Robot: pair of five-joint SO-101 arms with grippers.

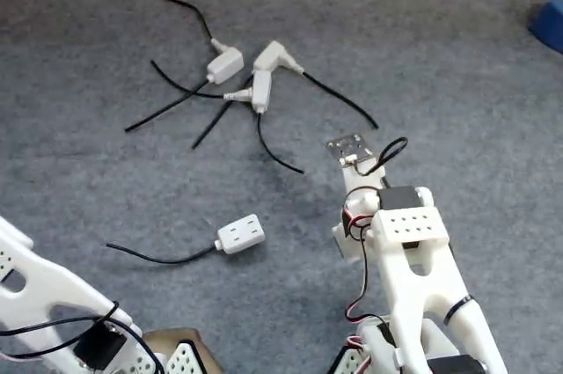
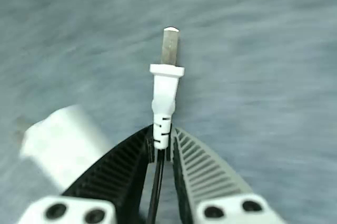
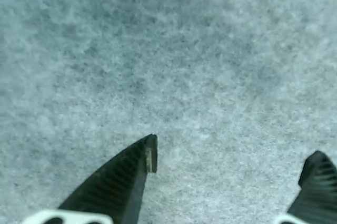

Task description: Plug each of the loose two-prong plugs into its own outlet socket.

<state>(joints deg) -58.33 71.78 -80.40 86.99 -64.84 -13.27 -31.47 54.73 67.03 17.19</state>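
A: Where is the plug [image 2: 164, 95]?
B: In the left tool [image 2: 161, 135], held out over the grey surface [image 2: 263, 50]. The jaws are closed tight on the ribbed collar where the black cord [image 2: 156, 182] enters the white body. The prongs [image 2: 170, 47] point straight away from the wrist.
A: And the right tool [image 3: 234, 147]?
B: Spread wide, holding nothing, above bare surface.
A: How will the plug handle?
B: Light, I'd judge, with a hard moulded body. That collar is made to flex, though, so gripped there the head may bend aside when pushed against the slots. A hold further up on the stiff body looks firmer. The cord is limp and gives no push at all.
A: The target?
B: An outlet socket [image 1: 240, 234] lies flat near the middle of the surface on its own cord. It looks light too, so it may slide unless the other tool pins it. A blurred white block [image 2: 63, 145] sits just beside the left tool; I cannot tell whether it is that socket. Farther off lies a tangle [image 1: 261, 91] of white plug and socket pieces.
A: Any writing?
B: None legible on plug or socket.
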